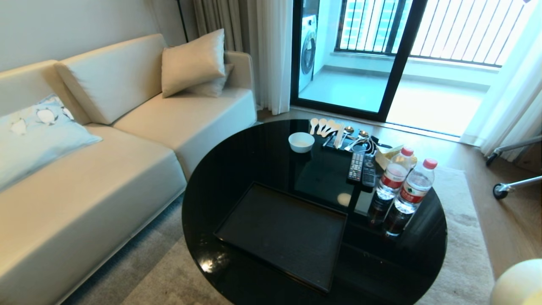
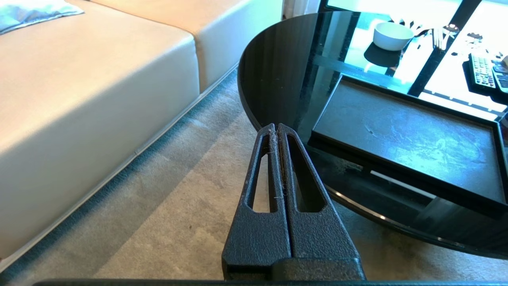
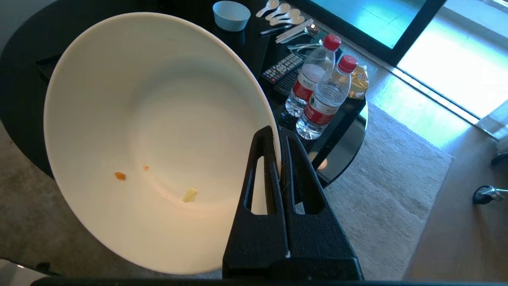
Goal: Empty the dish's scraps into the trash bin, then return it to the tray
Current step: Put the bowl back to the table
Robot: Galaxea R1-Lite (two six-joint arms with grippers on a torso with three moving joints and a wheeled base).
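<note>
The deep white round dish [image 3: 158, 139], tilted and pinched at its rim by the right gripper [image 3: 278, 151], hides much of the round black glass table [image 3: 24, 71]; a few orange and yellow scraps [image 3: 189, 194] cling inside. The flat black rectangular tray [image 1: 281, 231] lies bare, two red-capped water bottles [image 1: 404, 186] beside it. The left gripper [image 2: 276, 131], fingers closed on nothing, hangs over the carpet [image 2: 170, 214].

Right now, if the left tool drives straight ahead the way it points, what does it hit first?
Probably the far end of the sofa or the curtain: the shut left tool points nearly level over the carpet and the tabletop. The tray lies off to the side. Depth is unclear.
</note>
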